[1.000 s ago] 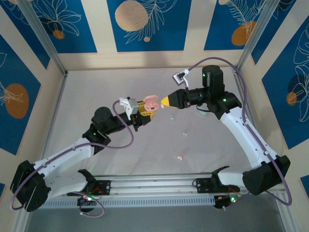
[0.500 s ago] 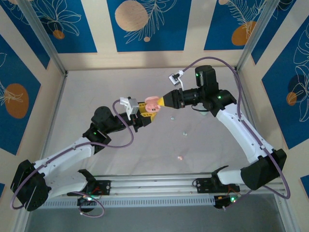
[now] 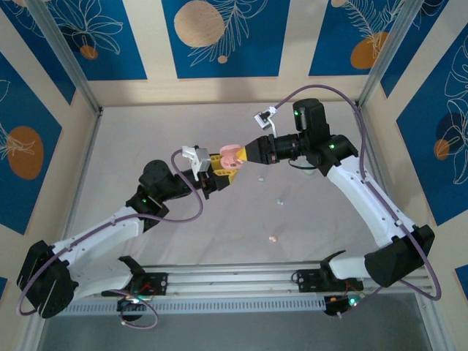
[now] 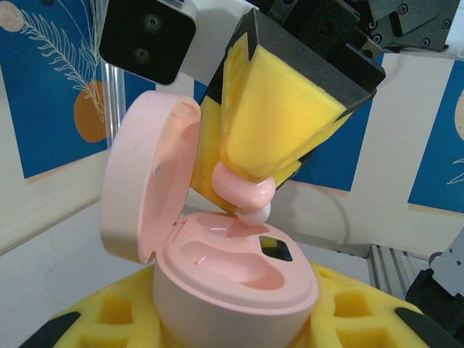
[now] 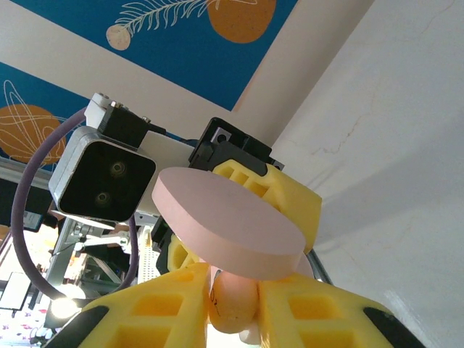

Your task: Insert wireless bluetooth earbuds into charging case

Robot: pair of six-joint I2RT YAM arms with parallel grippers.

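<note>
My left gripper [image 3: 221, 168] is shut on a pink pebble-shaped charging case [image 4: 232, 290], gripped low between its yellow pads [image 4: 362, 312]. The lid [image 4: 138, 188] stands hinged open to the back. Both moulded slots inside are bare. My right gripper [image 5: 233, 319] is shut on a pink earbud [image 4: 243, 190], whose white tip touches the rim of the far slot. From the right wrist view the earbud [image 5: 233, 304] sits pinched under the lid [image 5: 225, 221]. Seen from above, the right gripper [image 3: 247, 153] meets the case [image 3: 229, 153] mid-table.
Three loose earbuds lie on the grey table: a pink one [image 3: 272, 238], a light blue one [image 3: 278, 199] and a pale one [image 3: 262, 177]. The walls [image 3: 219, 88] close in the back and sides. The arm bases stand on a rail [image 3: 234, 281] at the near edge.
My right gripper has swung left with the pink earbud and now meets the open case, which it was clear of a second ago. The left arm has barely moved.
</note>
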